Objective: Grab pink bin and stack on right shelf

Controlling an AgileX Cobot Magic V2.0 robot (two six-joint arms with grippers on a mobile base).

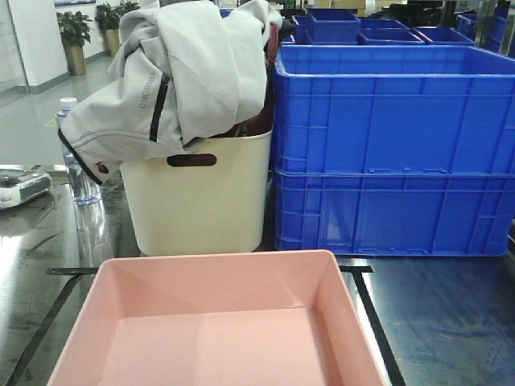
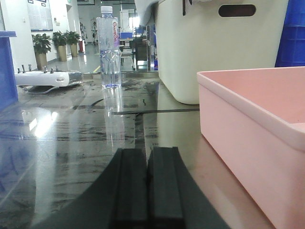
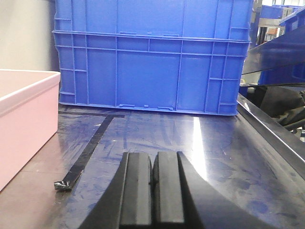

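One pink bin [image 1: 217, 322] sits on the table (two stacked blue crates [image 1: 394, 153] behind), both end effectors [image 2: 147, 186] [image 3: 153, 191] clenched, holding nothing

Bright overhead glare streaks glossy table; near fingers seemingly soft-focused; background overexposed

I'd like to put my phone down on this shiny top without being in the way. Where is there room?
Two bare patches: left of the pink bin, between it and the water bottle, and right of the bin, before the blue crates. Behind the bin it's crowded, with the cream basket standing beside the crates.
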